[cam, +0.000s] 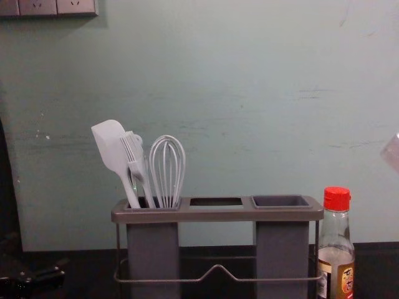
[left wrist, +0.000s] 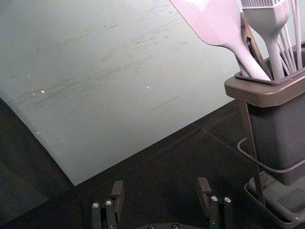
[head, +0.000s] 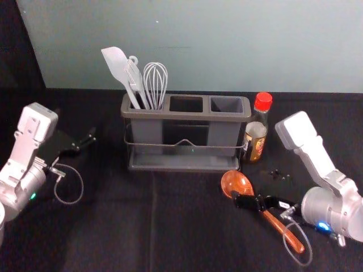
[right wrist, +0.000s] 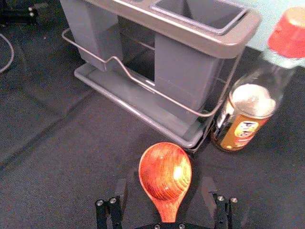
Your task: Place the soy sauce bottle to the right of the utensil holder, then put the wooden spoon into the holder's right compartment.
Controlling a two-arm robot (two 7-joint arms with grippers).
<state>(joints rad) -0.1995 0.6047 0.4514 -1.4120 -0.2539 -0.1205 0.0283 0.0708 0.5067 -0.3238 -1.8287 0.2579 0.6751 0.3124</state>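
The right gripper (head: 252,188) is at the front right of the holder, its two fingers spread wide, one on each side of the neck of the single wooden spoon (head: 236,182), with room on both sides. The spoon lies on the black tabletop (head: 119,226), bowl near the holder's front right corner, handle slanting toward the robot and to the right. One soy sauce bottle (head: 256,136), red-capped, stands upright just right of the one utensil holder (head: 184,115). The holder has three openings: at least three utensils, a spatula (head: 116,65), a brush (cam: 136,165) and a whisk (head: 155,82), fill the left; the middle and right are open-topped. The left gripper (head: 78,131) is parked well left of the holder, fingers wide apart, bare tabletop between them and it. Behind, the tabletop's far edge runs along a grey-green wall (head: 227,45).
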